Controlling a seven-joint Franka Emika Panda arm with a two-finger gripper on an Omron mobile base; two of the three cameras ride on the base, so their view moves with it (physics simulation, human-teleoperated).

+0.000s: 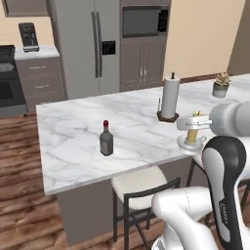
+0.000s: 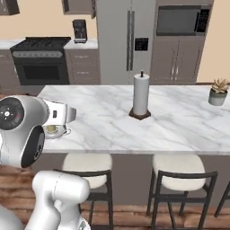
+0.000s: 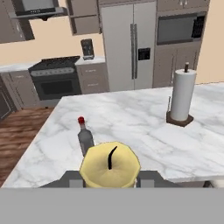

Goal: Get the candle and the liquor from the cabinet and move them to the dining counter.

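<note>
The gripper (image 1: 194, 128) is closed around the candle (image 1: 193, 135), a pale-yellow stick whose top and black wick fill the near edge of the hand view (image 3: 110, 165), with a dark finger tip (image 3: 72, 177) showing on either side of it. In the left base view the candle stands upright in its small clear dish holder (image 1: 189, 145), which is held in the air at the near edge of the dining counter (image 1: 73, 146), close to the front rim. The right base view shows the same holder (image 2: 54, 131) in the air just under the white wrist.

The liquor (image 1: 106, 139), a squat grey bottle with a red cap, stands upright on the marble top well to the left of the candle; in the hand view it rises just behind the candle's left side (image 3: 84, 138).

Farther back on the counter a white paper towel roll (image 1: 170, 97) stands on a dark round base, and a small potted plant (image 1: 221, 85) sits near the far right. Two dark-framed stools with pale seats (image 2: 86, 164) are tucked below the counter's near side. Beyond the island stand a steel refrigerator (image 1: 88, 46), a built-in microwave (image 1: 144, 21), a black range (image 2: 40, 65) and a coffee machine (image 1: 29, 37) on a small counter.
</note>
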